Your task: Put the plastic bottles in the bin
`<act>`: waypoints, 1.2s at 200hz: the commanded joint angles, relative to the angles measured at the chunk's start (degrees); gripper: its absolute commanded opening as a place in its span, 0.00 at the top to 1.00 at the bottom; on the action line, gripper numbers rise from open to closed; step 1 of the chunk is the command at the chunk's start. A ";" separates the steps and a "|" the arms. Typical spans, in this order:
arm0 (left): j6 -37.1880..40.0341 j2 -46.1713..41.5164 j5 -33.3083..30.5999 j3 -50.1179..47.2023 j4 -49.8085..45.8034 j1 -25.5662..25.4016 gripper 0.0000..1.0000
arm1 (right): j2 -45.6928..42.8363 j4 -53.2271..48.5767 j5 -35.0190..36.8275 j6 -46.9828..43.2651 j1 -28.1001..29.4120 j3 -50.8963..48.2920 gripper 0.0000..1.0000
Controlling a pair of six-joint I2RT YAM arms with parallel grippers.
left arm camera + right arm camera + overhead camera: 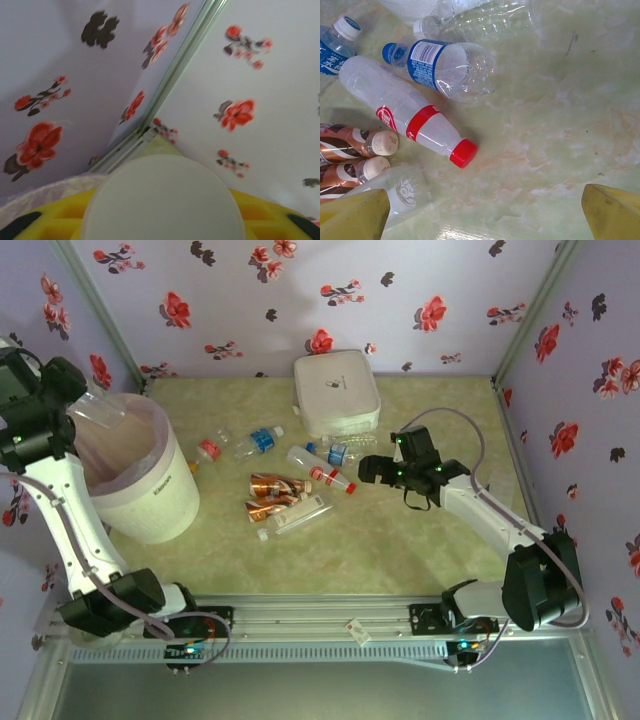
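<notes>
Clear bottle (162, 200) pinched tight between yellow fingers (60, 219) of the left gripper (85, 405), upper left of the overhead frame, over the open mouth of the bin (155, 490). Right gripper (368, 468) spread wide near frame centre, just right of red-capped bottle (410, 112), blue-labelled bottle (445, 65) and brown-wrapped pair (340, 145) lying on the table (560, 125).

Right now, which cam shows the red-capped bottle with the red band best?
Right wrist: the red-capped bottle lies close and whole, with cap, band and clear body sharp. Top external shows it small, among the other bottles on the table. Left wrist faces the flowered walls.
</notes>
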 commanded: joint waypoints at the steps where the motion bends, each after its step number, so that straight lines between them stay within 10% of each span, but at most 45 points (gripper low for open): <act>1: 8.22 1.55 -5.30 -1.31 -4.11 -3.07 1.00 | 0.44 2.11 -2.40 -0.85 -0.69 -0.90 0.01; 240: 8.81 12.06 -4.98 -27.81 0.46 -7.65 1.00 | -1.50 10.80 -9.17 -0.41 -7.16 -8.34 0.01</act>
